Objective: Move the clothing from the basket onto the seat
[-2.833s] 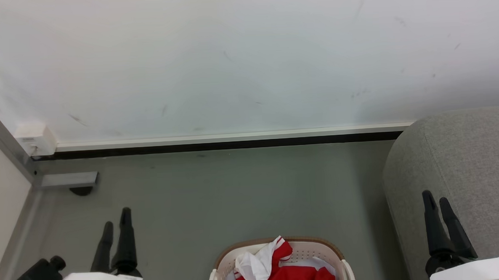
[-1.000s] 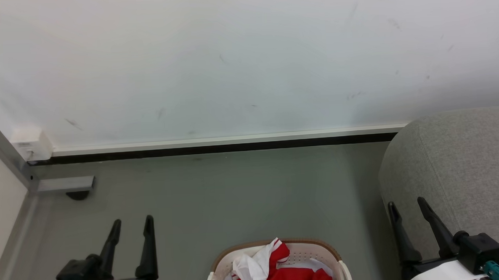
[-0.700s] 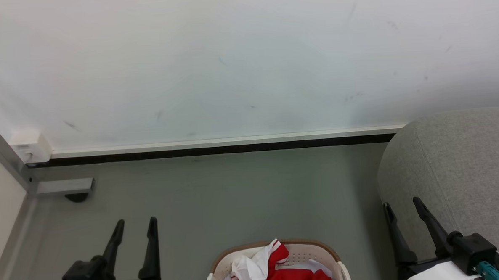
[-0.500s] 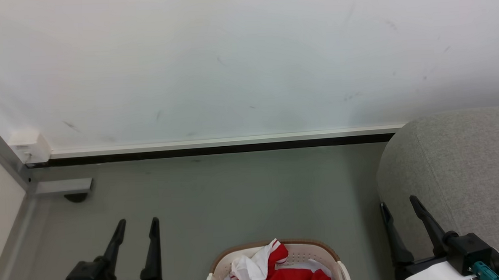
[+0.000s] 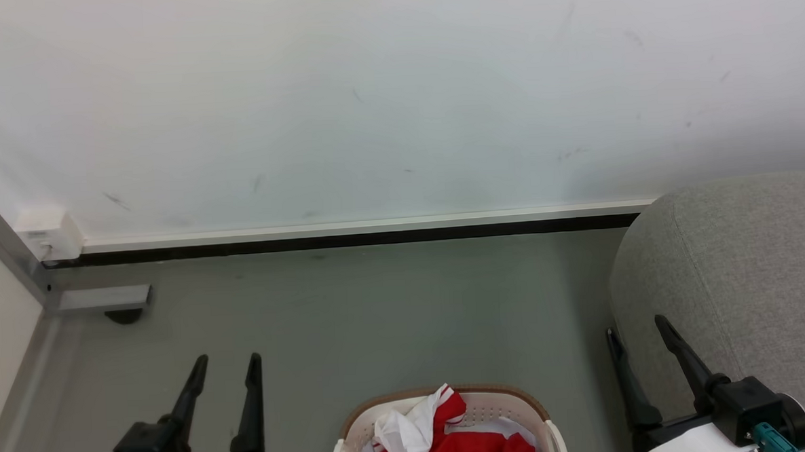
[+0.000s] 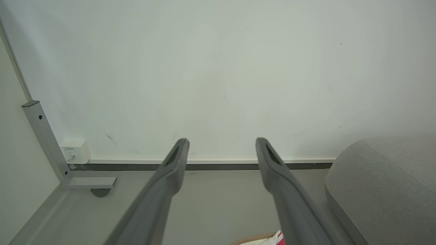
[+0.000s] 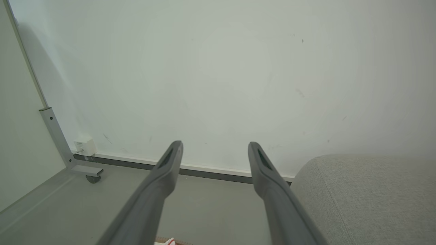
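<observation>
Left claw: The left claw (image 5: pixel 228 361) is at the lower left of the head view. Its two dark fingers point up the picture. They are spread apart with nothing between them. It hangs over the grey floor (image 5: pixel 379 308), to the left of the basket and apart from it.

Right claw: The right claw (image 5: pixel 635 326) is at the lower right of the head view. Its fingers lean a little to the upper left. They are spread apart too, with nothing between them. It looks to be just beside the round end of the seat, but the view does not show if they touch.

Clothing: The clothing (image 5: pixel 453 441) is a soft red heap with white parts. A white piece with a red and white striped edge sticks up at the top. It lies inside the basket, at the bottom middle of the head view.

Basket: The basket (image 5: pixel 495 404) is cream white, with small holes in its side and a brown rim. It stands on the floor between the two claws. The bottom edge of the picture cuts it off.

Seat: The seat (image 5: pixel 750 251) is big, light grey and round at the edges. It fills the right side of the head view, to the right of the basket.

Behind: A white wall (image 5: pixel 370 105) fills the top of the head view.
</observation>
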Tool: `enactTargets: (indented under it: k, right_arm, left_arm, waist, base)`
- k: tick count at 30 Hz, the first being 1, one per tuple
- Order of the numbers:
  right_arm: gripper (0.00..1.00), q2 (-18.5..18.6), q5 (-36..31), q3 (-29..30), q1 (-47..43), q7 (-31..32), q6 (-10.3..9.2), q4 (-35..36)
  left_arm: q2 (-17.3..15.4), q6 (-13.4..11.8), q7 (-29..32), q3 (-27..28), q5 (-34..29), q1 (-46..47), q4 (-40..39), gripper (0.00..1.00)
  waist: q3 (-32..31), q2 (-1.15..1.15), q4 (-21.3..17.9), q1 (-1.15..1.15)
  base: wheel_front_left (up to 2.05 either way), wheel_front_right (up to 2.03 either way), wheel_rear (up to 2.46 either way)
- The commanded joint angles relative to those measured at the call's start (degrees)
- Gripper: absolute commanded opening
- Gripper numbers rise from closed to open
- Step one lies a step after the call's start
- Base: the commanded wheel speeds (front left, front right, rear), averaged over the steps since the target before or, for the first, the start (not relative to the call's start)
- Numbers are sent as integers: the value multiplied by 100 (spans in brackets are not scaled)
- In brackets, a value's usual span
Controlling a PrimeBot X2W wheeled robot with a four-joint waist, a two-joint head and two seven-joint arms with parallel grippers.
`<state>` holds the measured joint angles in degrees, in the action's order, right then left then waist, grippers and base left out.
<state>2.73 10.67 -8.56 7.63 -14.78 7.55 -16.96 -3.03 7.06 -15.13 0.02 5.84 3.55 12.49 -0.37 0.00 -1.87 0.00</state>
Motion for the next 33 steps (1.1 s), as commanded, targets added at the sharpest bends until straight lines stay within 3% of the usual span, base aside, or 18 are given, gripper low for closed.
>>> enactTargets:
  k: [1,23,33]
  right_arm:
    - [100,4,58,18,36,-41,-12,-15]
    - [100,5,118,70,70,-41,-12,-13]
    - [100,7,171,122,94,-40,-12,-25]
  left_arm:
    - [-13,19,-4,31,-63,41,6,100]
    - [4,35,-4,60,218,134,-4,100]
    - [2,42,-3,-204,234,237,162,100]
  waist:
    - [3,0,1,0]
    - [50,0,-70,0]
    - [242,0,-480,0]
  base:
    - [0,0,0]
    - [0,0,0]
    - [0,0,0]
